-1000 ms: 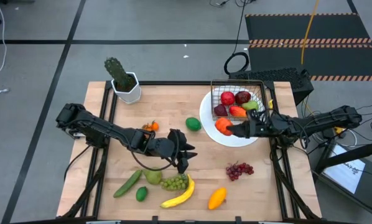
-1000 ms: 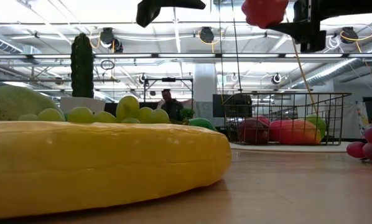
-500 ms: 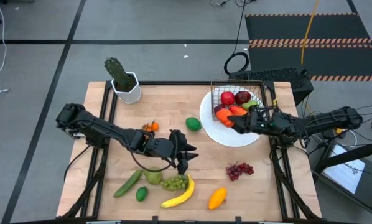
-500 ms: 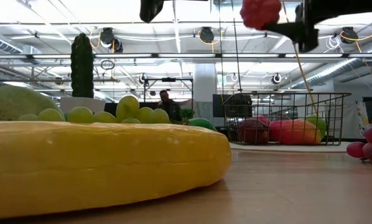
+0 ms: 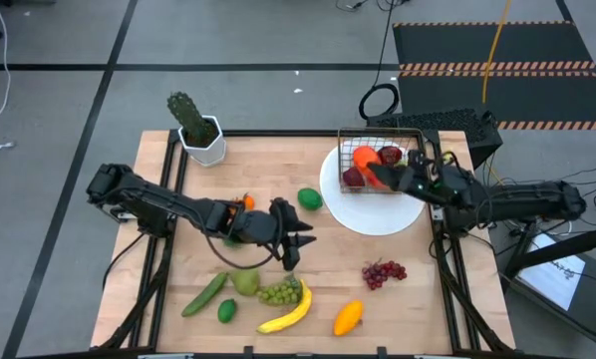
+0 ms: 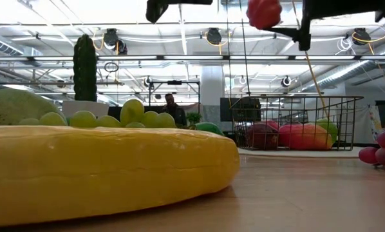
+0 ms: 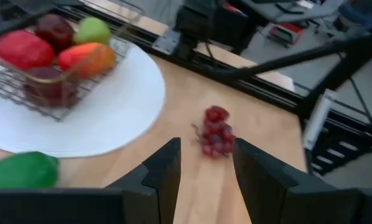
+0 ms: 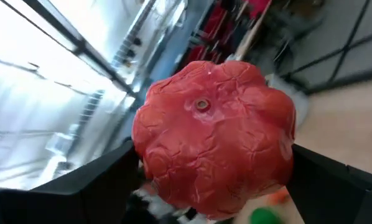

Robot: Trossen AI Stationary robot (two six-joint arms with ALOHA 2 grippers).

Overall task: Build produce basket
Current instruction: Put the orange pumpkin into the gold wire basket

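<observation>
**Right claw carrying a red fruit above the basket**

The right claw [image 5: 383, 176] is hanging over the wire basket [image 5: 415, 140], its fingers clamping a lobed red fruit [image 8: 214, 137] that is sitting between them, raised clear of the produce already lying in the basket: red apples [image 5: 366, 157], a green lime [image 7: 93, 29] and an orange-red mango [image 7: 86, 57]. The basket is resting on the white plate [image 5: 378, 214] at the bench's [image 5: 268, 160] far right. The left claw [image 5: 294, 246] is hovering mid-bench with its fingers apart and holding nothing, pointing toward the purple grapes [image 5: 383, 271]. Near it are lying the green grapes [image 5: 280, 292], banana [image 5: 288, 313], pear [image 5: 244, 282], cucumber [image 5: 204, 294] and a green avocado-like fruit [image 5: 309, 198]. A potted cactus [image 5: 193, 125] is standing at the far left corner.
</observation>
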